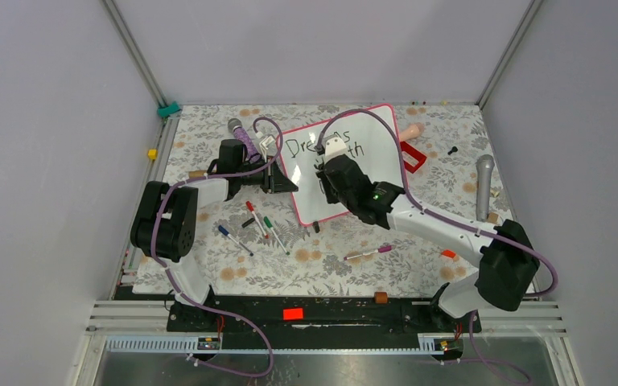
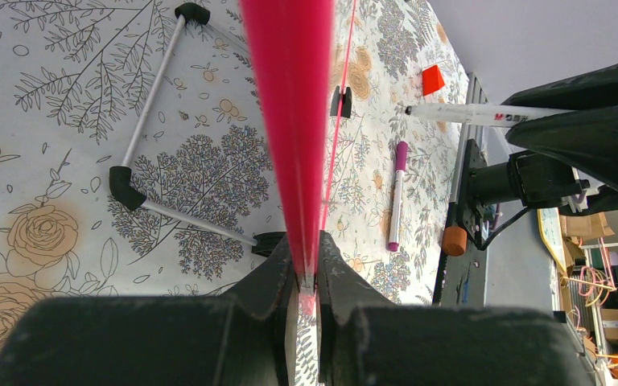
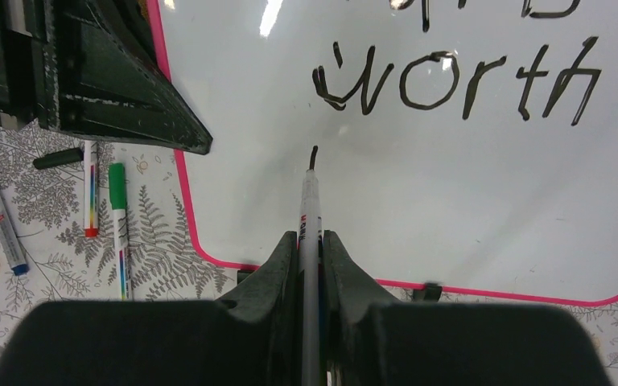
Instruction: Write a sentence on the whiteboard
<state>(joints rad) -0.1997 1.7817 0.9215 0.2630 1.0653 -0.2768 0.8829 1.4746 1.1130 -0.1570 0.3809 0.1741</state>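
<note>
**Board pinned at left edge, marker tip just off the board by third line**

The board [image 1: 380,133] sits mid-table, long axis left to right, its right end turned slightly away. From above I cannot tell whether it lies flat or is propped.

The sentence [image 3: 451,80] reads upright towards the arms. "worth" is complete and a short stroke sits below it.

The left arm has its elbow raised and its forearm reaching right. The left gripper [image 2: 306,265] is clamped tight on the board's pink frame [image 2: 290,96].

The right arm's forearm stretches left over the board's lower half. The right gripper [image 3: 310,241] is closed on a marker [image 3: 310,201], whose tip is just clear of the board.

Loose pens [image 1: 257,219] lie left of the board.
</note>
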